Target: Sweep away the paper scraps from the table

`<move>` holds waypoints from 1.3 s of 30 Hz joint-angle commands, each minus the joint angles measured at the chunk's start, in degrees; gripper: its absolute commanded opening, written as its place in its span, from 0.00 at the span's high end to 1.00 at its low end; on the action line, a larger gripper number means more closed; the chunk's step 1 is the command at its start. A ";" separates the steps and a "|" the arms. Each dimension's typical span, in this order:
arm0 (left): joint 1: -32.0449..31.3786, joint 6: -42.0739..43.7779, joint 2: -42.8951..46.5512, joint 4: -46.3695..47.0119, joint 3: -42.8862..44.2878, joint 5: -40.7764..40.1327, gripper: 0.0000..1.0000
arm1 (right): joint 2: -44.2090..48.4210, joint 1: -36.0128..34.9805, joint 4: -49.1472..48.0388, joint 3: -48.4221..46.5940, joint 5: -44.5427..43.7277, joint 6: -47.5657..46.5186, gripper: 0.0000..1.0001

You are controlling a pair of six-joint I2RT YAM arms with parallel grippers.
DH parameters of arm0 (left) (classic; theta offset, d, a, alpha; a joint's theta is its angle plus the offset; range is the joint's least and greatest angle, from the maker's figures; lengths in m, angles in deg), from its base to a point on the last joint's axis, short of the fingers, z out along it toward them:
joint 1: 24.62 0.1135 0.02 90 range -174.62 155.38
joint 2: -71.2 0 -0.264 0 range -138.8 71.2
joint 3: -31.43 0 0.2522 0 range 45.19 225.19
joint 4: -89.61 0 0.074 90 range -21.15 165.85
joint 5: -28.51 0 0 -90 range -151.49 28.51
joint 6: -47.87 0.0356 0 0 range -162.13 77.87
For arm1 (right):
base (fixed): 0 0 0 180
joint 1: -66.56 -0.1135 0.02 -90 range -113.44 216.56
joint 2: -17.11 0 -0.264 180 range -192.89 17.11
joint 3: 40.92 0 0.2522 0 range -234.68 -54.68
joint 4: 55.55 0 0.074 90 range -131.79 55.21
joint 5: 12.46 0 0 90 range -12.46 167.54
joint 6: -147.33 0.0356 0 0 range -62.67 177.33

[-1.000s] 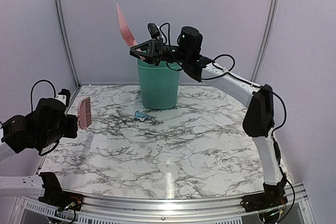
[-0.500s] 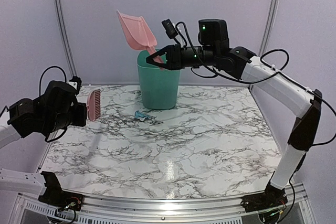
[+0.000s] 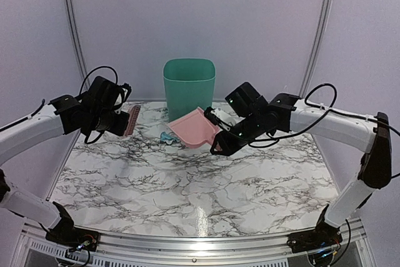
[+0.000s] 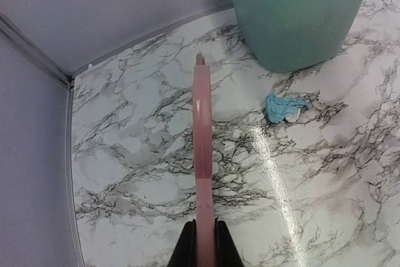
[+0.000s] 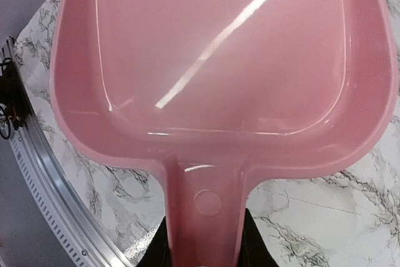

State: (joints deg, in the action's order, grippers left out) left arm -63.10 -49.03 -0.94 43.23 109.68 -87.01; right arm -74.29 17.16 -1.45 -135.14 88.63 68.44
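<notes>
While brush [image 4: 202, 154] and dustpan [image 5: 219, 60] are clamped by left gripper [image 4: 203, 242] and right gripper [image 5: 203, 242], a scrap [image 4: 282, 107] is seen between them, nearer the dustpan.

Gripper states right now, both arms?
Left gripper: shut on the pink brush.
Right gripper: shut on the pink dustpan, at its handle.

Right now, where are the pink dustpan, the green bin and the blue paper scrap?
pink dustpan [image 3: 195, 128]: top external view, middle of its pan.
green bin [image 3: 189, 98]: top external view, front wall.
blue paper scrap [image 4: 282, 107]: left wrist view, its crumpled middle.
</notes>
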 commanded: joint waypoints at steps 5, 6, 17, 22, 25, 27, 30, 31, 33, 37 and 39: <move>2.78 14.06 -12.78 3.98 8.68 8.99 1.00 | -6.34 -1.06 6.23 2.56 -2.29 -2.94 1.00; 3.10 14.70 -14.57 3.59 10.09 9.48 1.00 | -7.54 -1.04 6.02 2.28 -1.87 -3.05 1.00; 4.73 17.85 -29.40 -3.52 21.20 12.12 1.00 | -21.38 2.23 7.39 -6.81 1.64 -6.52 1.00; 4.29 19.45 -35.64 -9.77 27.90 13.49 1.00 | -26.64 3.60 9.41 -12.39 3.37 -8.25 1.00; 3.18 19.92 -38.71 -12.29 30.74 14.41 1.00 | -29.16 4.52 10.20 -14.53 4.74 -9.03 1.00; 1.73 20.37 -40.20 -13.13 31.63 14.68 1.00 | -30.70 4.95 10.94 -15.91 4.66 -9.42 1.00; -0.73 20.37 -41.75 -14.31 32.69 14.18 1.00 | -32.15 5.20 11.72 -17.74 4.64 -9.79 1.00; -1.31 20.06 -41.84 -14.52 32.91 14.25 1.00 | -32.32 5.13 11.77 -17.93 4.64 -9.81 1.00; -2.58 19.39 -41.73 -14.86 33.00 14.31 1.00 | -32.25 5.13 11.66 -17.94 4.49 -9.65 1.00; -5.49 18.01 -40.23 -14.93 31.68 13.36 1.00 | -30.69 4.92 10.08 -16.45 2.35 -8.23 1.00; -6.81 16.98 -39.51 -14.93 30.92 13.49 1.00 | -29.38 4.40 8.40 -14.44 0.92 -7.23 1.00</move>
State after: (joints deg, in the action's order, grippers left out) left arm -67.80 -29.97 -41.70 32.45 141.83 -74.69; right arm -106.33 22.12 8.34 -151.08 92.15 59.59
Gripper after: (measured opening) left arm 0.048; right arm 0.182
